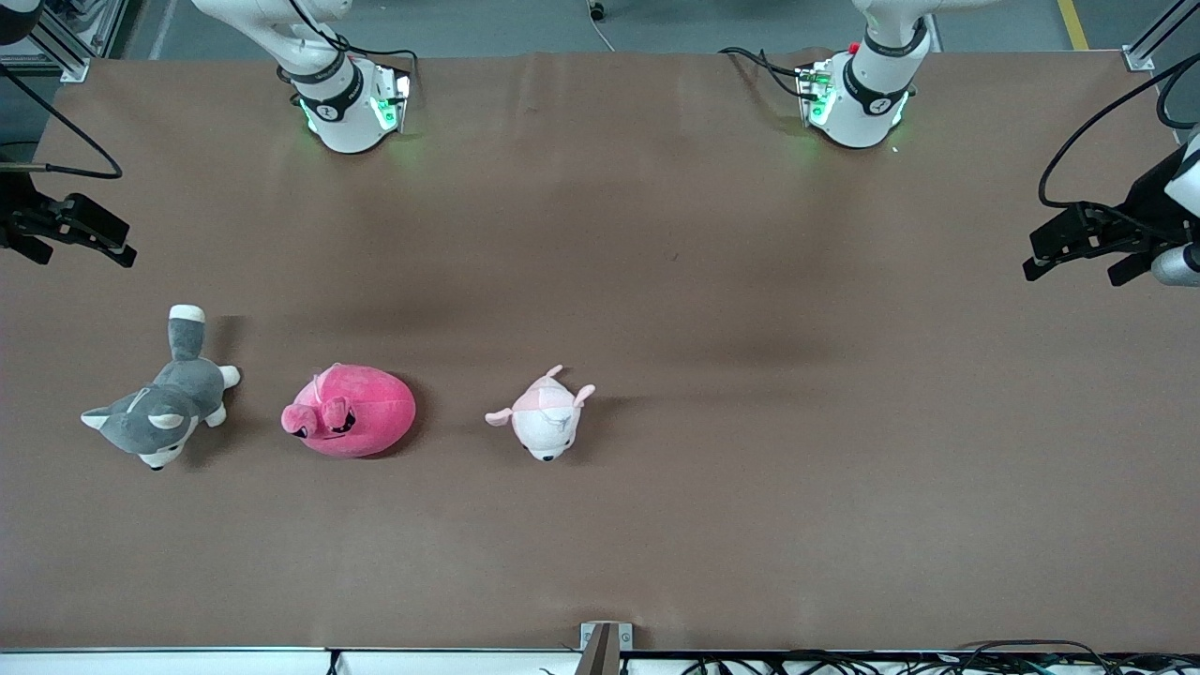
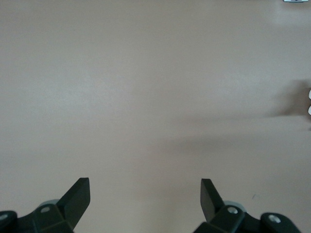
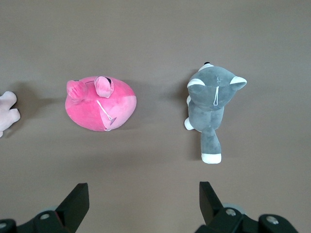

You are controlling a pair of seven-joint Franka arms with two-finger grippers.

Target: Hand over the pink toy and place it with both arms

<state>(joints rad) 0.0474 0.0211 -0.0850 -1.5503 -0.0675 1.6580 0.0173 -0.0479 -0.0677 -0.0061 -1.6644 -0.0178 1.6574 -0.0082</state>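
Observation:
The pink toy [image 1: 352, 411], a round hot-pink plush, lies on the brown table [image 1: 656, 281] toward the right arm's end, between two other plush animals. The right wrist view shows the pink toy [image 3: 99, 103] some way off from my right gripper [image 3: 144, 190], which is open and empty. In the front view the right gripper [image 1: 127, 246] hangs over the table's edge at the right arm's end. My left gripper [image 1: 1072, 275] hangs over the left arm's end, far from the toy. The left gripper [image 2: 146, 187] is open and empty above bare table.
A grey and white husky plush [image 1: 164, 403] [image 3: 211, 104] lies beside the pink toy, toward the right arm's end. A pale pink-and-white plush [image 1: 544, 417] [image 3: 7, 114] lies beside it toward the table's middle. A metal bracket [image 1: 605, 639] sits at the table's nearest edge.

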